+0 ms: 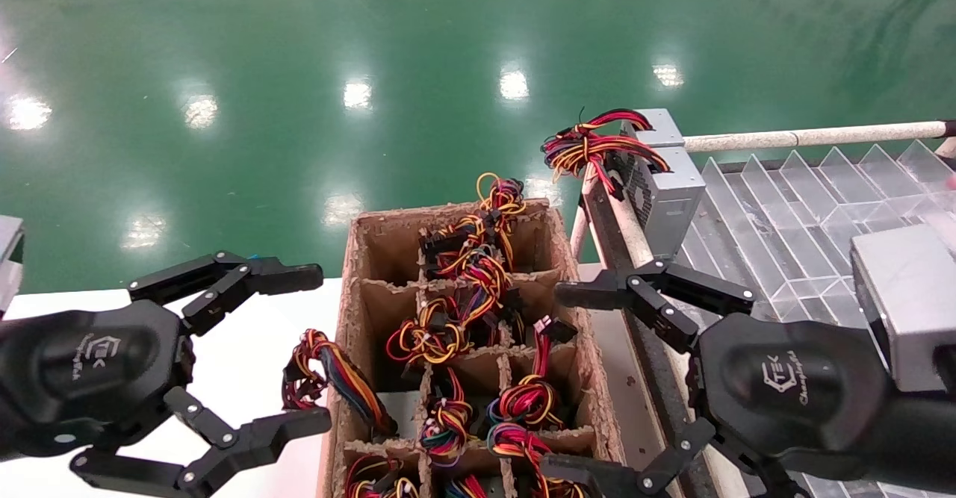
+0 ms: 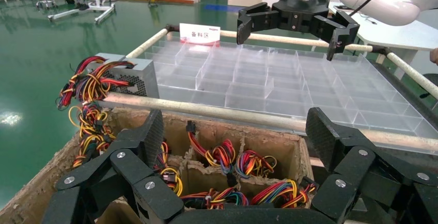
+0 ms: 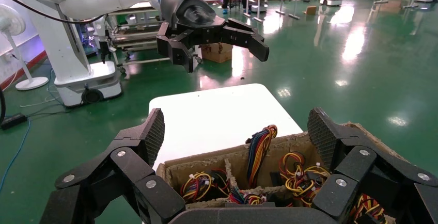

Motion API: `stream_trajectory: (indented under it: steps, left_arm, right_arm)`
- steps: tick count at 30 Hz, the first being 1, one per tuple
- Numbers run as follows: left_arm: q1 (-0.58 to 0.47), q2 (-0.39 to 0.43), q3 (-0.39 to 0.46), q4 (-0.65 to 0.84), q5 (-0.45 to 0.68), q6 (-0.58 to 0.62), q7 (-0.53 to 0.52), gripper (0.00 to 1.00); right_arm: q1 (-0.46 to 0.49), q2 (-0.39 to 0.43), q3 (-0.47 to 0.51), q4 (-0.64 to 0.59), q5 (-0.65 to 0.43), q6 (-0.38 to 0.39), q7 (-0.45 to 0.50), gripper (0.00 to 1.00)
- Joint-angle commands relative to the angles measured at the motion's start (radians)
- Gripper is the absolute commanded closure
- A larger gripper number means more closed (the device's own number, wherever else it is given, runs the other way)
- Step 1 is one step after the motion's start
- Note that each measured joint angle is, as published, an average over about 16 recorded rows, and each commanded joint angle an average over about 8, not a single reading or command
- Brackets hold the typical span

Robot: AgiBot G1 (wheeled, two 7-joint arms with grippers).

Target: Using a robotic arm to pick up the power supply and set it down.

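Note:
The power supply [image 1: 661, 177], a grey metal box with a honeycomb vent side and a red, yellow and orange wire bundle, stands on the far left corner of the clear tray [image 1: 806, 207]. The left wrist view shows the power supply [image 2: 129, 77] beyond the carton. My right gripper [image 1: 562, 382] hangs open and empty over the carton's right rim, nearer me than the power supply. My left gripper [image 1: 306, 349] is open and empty over the white table, left of the carton. Each wrist view shows its own gripper [image 2: 237, 131] [image 3: 235, 131] wide open above the carton.
A cardboard carton [image 1: 351, 319] with dividers holds several coloured wire bundles; one bundle [image 1: 328, 371] hangs over its left rim. The white table [image 1: 246, 349] lies to its left. A pale rail [image 1: 806, 137] runs along the tray's far edge. Green floor lies beyond.

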Motion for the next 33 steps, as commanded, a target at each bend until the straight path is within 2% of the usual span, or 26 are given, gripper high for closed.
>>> stream_trajectory:
  steps: [1,33]
  left_arm:
    - [0.0,0.0,0.0,0.0,0.0,0.0,0.0,0.0]
    - [0.0,0.0,0.0,0.0,0.0,0.0,0.0,0.0]
  right_arm:
    - [0.0,0.0,0.0,0.0,0.0,0.0,0.0,0.0]
    - [0.001,0.0,0.0,-0.001,0.0,0.0,0.0,0.0]
